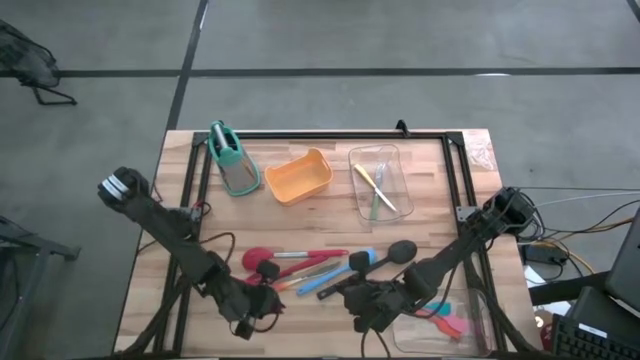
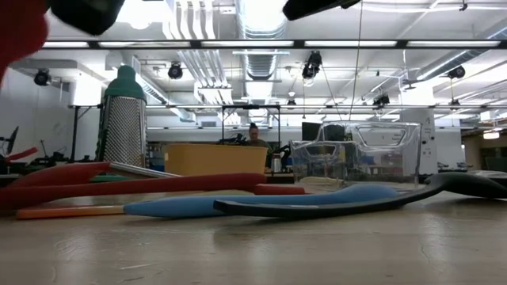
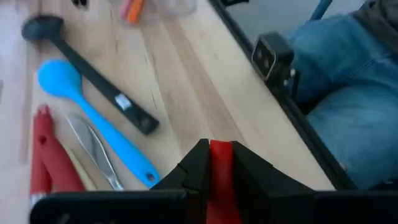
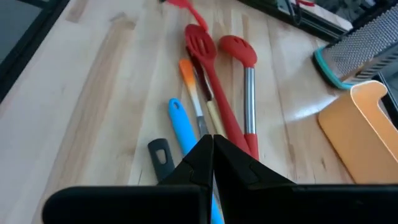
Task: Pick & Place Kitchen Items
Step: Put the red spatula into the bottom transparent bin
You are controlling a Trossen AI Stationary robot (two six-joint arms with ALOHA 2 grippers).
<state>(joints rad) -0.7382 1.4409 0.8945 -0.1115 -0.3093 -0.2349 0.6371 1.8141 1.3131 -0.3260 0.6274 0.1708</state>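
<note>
Several slim utensils lie side by side mid-table: red spatulas [image 4: 200, 50], a red spoon with a metal shaft [image 4: 239, 53], a blue spoon [image 3: 93, 118] and a black ladle [image 3: 87, 74]. My left gripper [image 3: 219, 163] is near the table's front edge, left of centre [image 1: 262, 298]. It is shut on a red utensil [image 2: 20, 36], which is raised above the table. My right gripper [image 4: 211, 146] hovers shut with nothing in it just right of the heap [image 1: 358, 300], over the blue and black utensils. My left gripper pinches a narrow red part [image 3: 219, 155] of the utensil between its two fingers, and that part runs along them. The gripper's body hides the rest, so I cannot tell which part it is. In the low view the broad red end [image 2: 20, 36] hangs high, clear of the table.
At the far side stand a grey grater with a teal handle [image 1: 230, 160], an orange tub [image 1: 300, 178] and a clear tray [image 1: 395, 165] holding yellow and green pieces. Another clear tray [image 1: 480, 315] sits near right. A person's leg in jeans [image 3: 348, 81] is beyond the black edge rail.
</note>
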